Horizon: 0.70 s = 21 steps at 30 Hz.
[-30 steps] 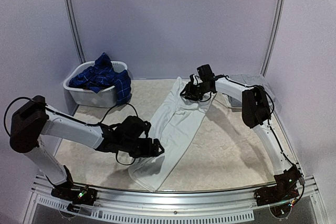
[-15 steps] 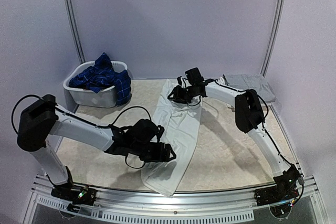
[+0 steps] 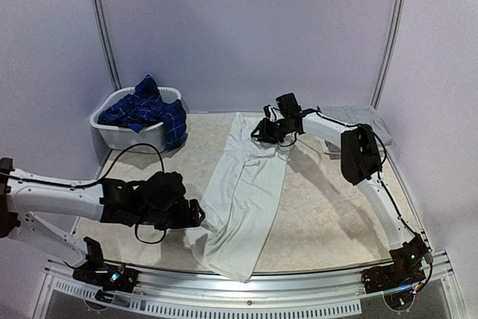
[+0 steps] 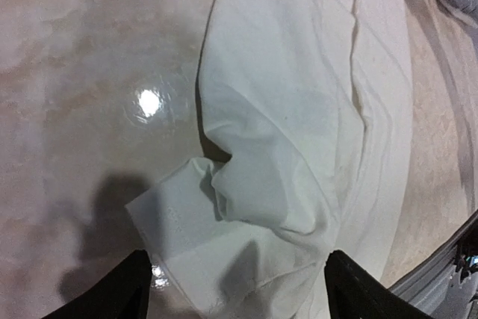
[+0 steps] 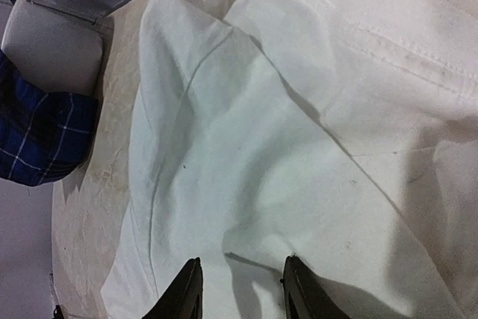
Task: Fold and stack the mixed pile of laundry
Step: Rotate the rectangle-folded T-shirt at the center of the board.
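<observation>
The white trousers (image 3: 246, 184) lie lengthwise down the middle of the table, waist at the back and legs toward the front edge. My left gripper (image 3: 196, 214) is open and sits just left of the lower leg; in the left wrist view (image 4: 243, 293) its jaws stand wide apart over a crumpled hem of the trousers (image 4: 299, 110). My right gripper (image 3: 261, 131) is over the waist end; in the right wrist view (image 5: 243, 289) its jaws are apart with the tips on the trousers (image 5: 261, 147). The navy plaid shirt (image 3: 146, 110) fills the basket.
The white plastic basket (image 3: 142, 138) stands at the back left, with the shirt (image 5: 37, 147) hanging over its rim (image 5: 52, 50). A folded grey cloth (image 3: 358, 121) lies at the back right. The metal rail (image 3: 246, 289) runs along the front edge.
My left gripper has moved up from the trouser leg and pulled back to the left. My right gripper swung left, then back right a little. The trousers now lie straighter.
</observation>
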Each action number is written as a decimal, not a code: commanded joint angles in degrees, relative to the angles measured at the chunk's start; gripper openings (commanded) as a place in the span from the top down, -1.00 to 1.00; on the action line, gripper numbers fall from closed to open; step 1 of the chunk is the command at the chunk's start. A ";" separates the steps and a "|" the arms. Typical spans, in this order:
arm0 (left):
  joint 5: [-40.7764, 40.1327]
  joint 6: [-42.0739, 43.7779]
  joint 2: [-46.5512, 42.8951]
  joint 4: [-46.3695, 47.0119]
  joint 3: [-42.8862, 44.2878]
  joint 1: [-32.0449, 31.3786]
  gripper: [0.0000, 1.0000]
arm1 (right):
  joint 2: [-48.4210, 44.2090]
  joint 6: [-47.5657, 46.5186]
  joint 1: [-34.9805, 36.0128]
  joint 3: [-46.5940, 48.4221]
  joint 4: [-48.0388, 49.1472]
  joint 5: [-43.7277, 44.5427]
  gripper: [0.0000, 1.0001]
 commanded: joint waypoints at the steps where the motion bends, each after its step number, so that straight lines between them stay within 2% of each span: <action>1: -8.96 7.13 -7.76 -10.97 5.06 -1.19 -0.67 | -6.98 -2.88 0.96 -3.01 -0.83 -0.68 0.23; 4: -17.40 13.00 -7.94 -19.77 11.02 -1.03 -0.75 | -11.79 -5.49 2.07 -3.28 -2.64 0.30 0.18; 6: -19.76 16.76 -7.87 -21.27 12.33 -0.03 -0.76 | -15.67 -6.13 2.31 -5.13 -3.21 1.19 0.15; 12: -10.34 28.92 -8.62 -11.88 8.71 7.61 -0.73 | -30.26 -5.72 3.00 -22.87 -2.47 11.48 0.04; 15: -7.82 31.37 -8.59 -9.68 7.43 10.42 -0.70 | -36.92 -4.83 3.37 -33.55 -2.32 17.32 0.03; 18: -6.59 32.69 -8.63 -8.37 6.63 11.88 -0.70 | -39.22 -3.70 3.35 -38.19 -4.44 21.95 0.04; 21: -6.15 33.14 -8.52 -7.15 5.89 12.46 -0.68 | -38.97 -2.52 4.12 -41.14 -3.77 20.74 0.06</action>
